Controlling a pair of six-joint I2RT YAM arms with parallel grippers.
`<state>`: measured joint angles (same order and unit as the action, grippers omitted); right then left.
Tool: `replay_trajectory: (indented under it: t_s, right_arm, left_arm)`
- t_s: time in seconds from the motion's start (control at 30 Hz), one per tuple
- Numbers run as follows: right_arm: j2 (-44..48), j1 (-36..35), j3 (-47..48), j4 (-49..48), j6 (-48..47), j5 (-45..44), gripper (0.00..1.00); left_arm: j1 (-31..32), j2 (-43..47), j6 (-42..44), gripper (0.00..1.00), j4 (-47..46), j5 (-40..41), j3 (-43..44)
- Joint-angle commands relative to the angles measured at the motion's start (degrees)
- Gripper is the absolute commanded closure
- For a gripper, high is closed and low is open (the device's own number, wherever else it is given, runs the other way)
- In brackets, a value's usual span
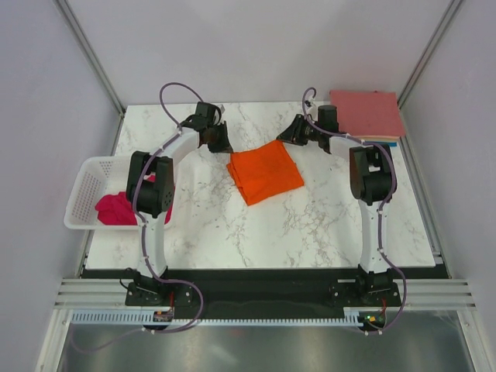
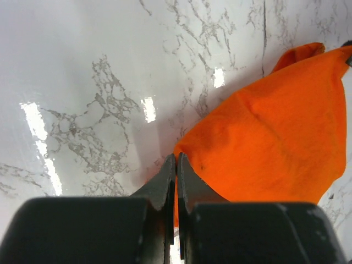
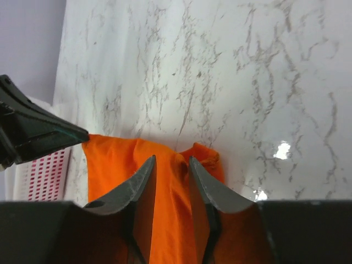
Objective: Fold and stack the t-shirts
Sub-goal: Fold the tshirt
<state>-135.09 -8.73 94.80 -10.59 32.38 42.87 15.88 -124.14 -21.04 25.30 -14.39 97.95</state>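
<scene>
Folded orange t-shirt [image 1: 265, 172], left gripper [image 2: 176, 159] clamped on its left corner (orange sliver between the fingers [image 2: 164, 184]), right gripper [image 3: 172, 162] parted over its far corner.

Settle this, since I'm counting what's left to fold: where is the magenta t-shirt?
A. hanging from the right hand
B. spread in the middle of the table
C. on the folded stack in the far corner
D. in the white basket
D: the magenta t-shirt lies crumpled in the white basket at the table's left edge, while the orange t-shirt takes the middle.
</scene>
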Motion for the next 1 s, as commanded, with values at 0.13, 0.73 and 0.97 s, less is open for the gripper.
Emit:
replay_trajectory:
  t_s: [0.13, 0.73, 0.97]
  right_arm:
    - [14.3, 0.1, -3.9, 12.7, -4.0, -16.9, 0.54]
    - [25.1, -3.1, -23.4, 20.2, -9.2, -25.4, 0.51]
    - [31.9, -5.7, -35.2, 17.0, -6.7, -23.0, 0.64]
  left_arm:
    - [0.2, 3.4, -2.4, 0.98, -2.7, -3.7, -1.2]
    - [0.3, 3.9, -1.7, 0.98, -1.2, -3.6, -3.3]
    - [0.1, -2.0, 1.2, 0.98, -1.0, -8.8, 1.8]
